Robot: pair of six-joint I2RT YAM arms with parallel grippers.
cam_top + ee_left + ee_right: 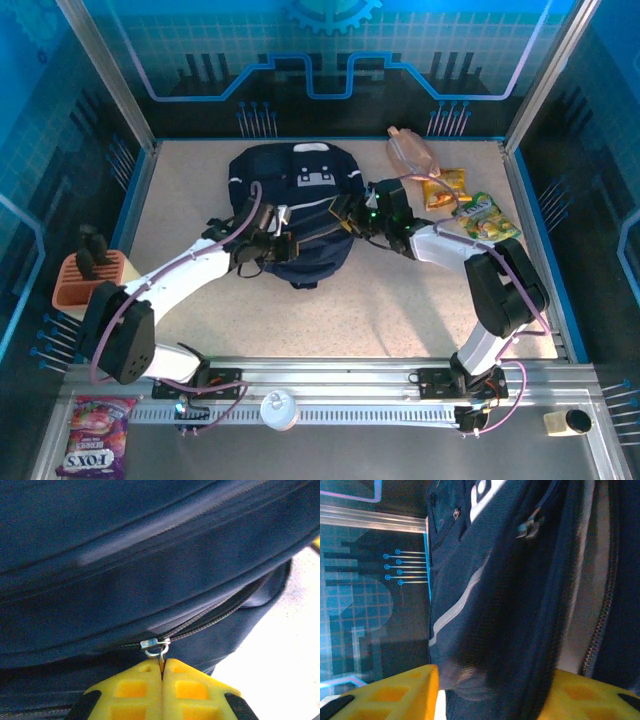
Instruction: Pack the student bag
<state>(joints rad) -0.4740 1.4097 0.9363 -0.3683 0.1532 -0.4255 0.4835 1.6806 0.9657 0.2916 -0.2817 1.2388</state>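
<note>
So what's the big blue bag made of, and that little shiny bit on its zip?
The student bag looks like woven cloth, probably nylon or polyester. It is matte navy, sags in soft folds, and shows a fine weave close up. The zip pull looks like metal, because it is small, silvery and glints in the light.

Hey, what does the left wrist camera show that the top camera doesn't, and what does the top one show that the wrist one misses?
Left wrist: the left gripper shut, its yellow fingers pinching the metal zip pull of the student bag, up close.
Top: the bag's whole outline, the right gripper at its right side, snack packets on the table beside it, an orange rack at the left edge.
Both: the navy bag and the left gripper at it.
</note>
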